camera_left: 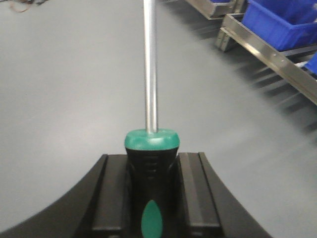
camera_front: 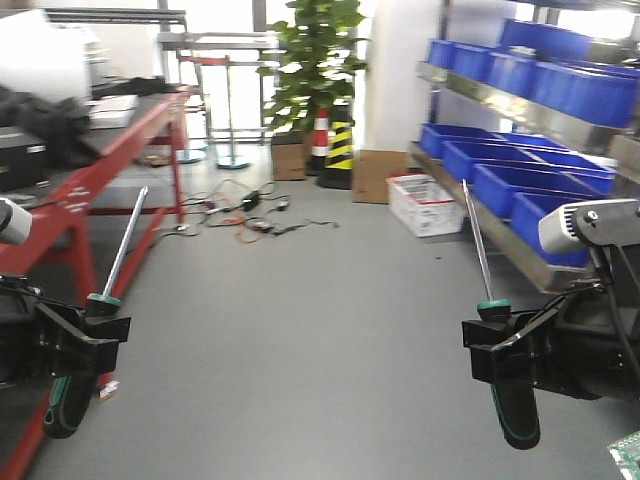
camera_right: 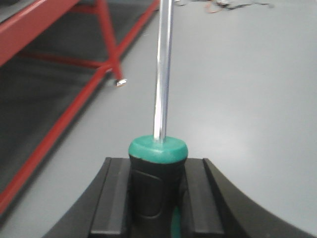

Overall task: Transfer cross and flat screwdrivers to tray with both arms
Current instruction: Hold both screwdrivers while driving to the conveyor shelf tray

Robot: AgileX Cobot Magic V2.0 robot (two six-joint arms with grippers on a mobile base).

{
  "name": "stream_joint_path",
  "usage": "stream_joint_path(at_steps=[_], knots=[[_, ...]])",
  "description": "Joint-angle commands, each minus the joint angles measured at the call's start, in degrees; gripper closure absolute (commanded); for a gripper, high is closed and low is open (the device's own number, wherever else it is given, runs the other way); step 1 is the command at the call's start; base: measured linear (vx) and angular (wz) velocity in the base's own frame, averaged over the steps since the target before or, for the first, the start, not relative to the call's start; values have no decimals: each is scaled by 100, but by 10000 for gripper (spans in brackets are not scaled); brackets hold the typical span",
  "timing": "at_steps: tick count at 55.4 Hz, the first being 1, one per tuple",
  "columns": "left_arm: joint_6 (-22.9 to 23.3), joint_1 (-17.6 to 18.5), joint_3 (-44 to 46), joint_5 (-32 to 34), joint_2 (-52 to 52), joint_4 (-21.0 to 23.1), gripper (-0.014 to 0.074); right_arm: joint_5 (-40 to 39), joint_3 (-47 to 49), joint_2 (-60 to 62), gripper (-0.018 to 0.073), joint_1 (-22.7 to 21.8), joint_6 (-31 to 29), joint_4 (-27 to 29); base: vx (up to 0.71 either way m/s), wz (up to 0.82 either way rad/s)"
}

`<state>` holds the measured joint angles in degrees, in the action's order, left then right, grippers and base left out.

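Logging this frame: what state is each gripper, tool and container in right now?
left gripper: shut on the left screwdriver's handle.
right gripper: shut on the right screwdriver's handle.
left screwdriver: held aloft, shaft pointing up, leaning inward.
right screwdriver: held aloft, shaft pointing up, leaning slightly inward.
tray: not in view.
blue bins: shelved, contents not visible.

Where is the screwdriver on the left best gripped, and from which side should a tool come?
Grip the left screwdriver on its chunky black-and-green handle, just under the green collar, closing from both flanks across it. The handle is thick; the steel shaft is thin, smooth and round, so it would likely slip. The left tool holds it exactly so.
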<state>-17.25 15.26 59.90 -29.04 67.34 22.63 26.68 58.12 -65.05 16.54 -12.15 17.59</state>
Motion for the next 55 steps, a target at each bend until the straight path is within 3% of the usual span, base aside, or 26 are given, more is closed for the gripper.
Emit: stream_joint_path(at_steps=[1,55], knots=[[59,30,177,456,-142,127,594,-473,190,137,567,-13,-26,33,52,-66],[59,30,177,456,-142,127,594,-473,190,137,567,-13,-26,33,45,-80]])
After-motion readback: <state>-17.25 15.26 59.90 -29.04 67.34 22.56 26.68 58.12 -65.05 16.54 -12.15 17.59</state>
